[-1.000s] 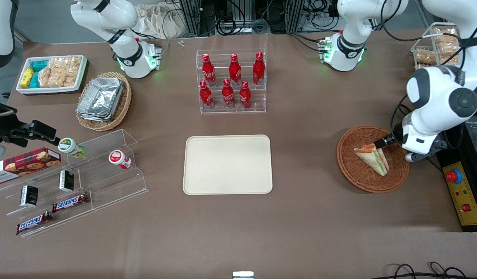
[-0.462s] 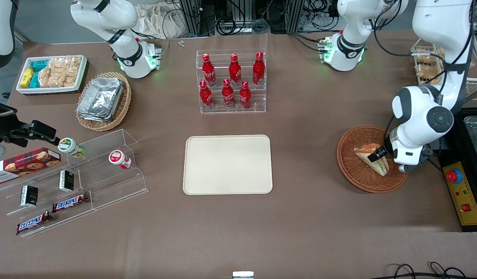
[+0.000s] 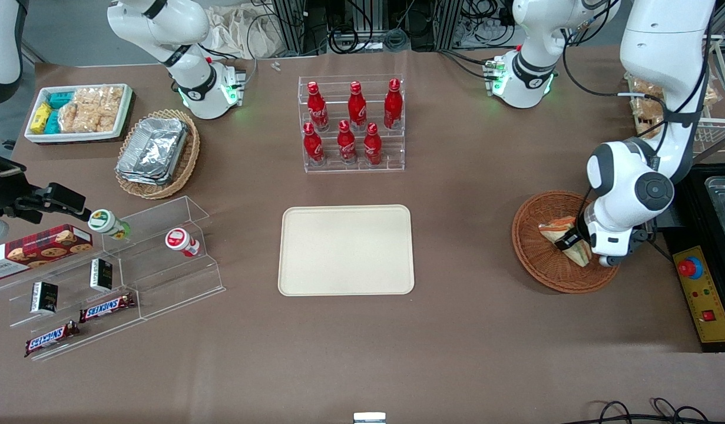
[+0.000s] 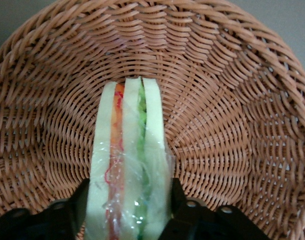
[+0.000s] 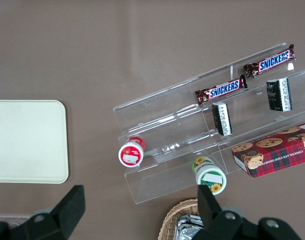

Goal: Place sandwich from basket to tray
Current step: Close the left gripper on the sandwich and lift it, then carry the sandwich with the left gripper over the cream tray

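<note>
Six cola bottles [image 3: 350,123] racked, snacks toward the parked arm's end.
Snickers bars [image 3: 106,306] and a cookie box [image 3: 38,250] sit on the clear stand [image 3: 162,259], foil containers [image 3: 153,150] fill the oval basket [image 3: 188,159], a white bin [image 3: 76,112] holds packets.

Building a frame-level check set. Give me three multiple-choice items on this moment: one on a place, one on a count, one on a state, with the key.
1. Where is the sandwich?
A. in the basket
B. on the tray
C. on the bare table

2. How many red bottles stand in the clear rack?
A. four
B. six
C. eight

3. How does the gripper stand?
A. open above the tray
B. fingers either side of the sandwich, in the basket
C. shut on a bottle

Key: A, it lies on the wicker; B, three per row, two rows; B, the left wrist view shows it flanked.
</note>
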`<action>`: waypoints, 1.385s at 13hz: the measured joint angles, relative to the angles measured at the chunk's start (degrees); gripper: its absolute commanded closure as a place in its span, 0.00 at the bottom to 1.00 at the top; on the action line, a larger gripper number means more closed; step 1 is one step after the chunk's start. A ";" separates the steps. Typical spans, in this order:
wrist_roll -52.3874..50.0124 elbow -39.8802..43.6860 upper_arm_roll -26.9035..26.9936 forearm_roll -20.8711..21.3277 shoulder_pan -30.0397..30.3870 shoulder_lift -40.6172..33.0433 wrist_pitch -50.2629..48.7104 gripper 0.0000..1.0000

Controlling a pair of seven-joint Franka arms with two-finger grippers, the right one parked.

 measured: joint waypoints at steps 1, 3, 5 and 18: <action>-1.26 0.38 -0.11 0.00 -0.03 -0.01 0.00 0.89; -3.22 1.36 -0.32 0.00 -0.21 -0.12 -0.15 0.94; -4.74 3.67 -0.38 0.00 -0.75 -0.94 -3.64 0.95; 0.77 34.42 -13.75 -1.22 -3.16 -5.55 -47.23 0.89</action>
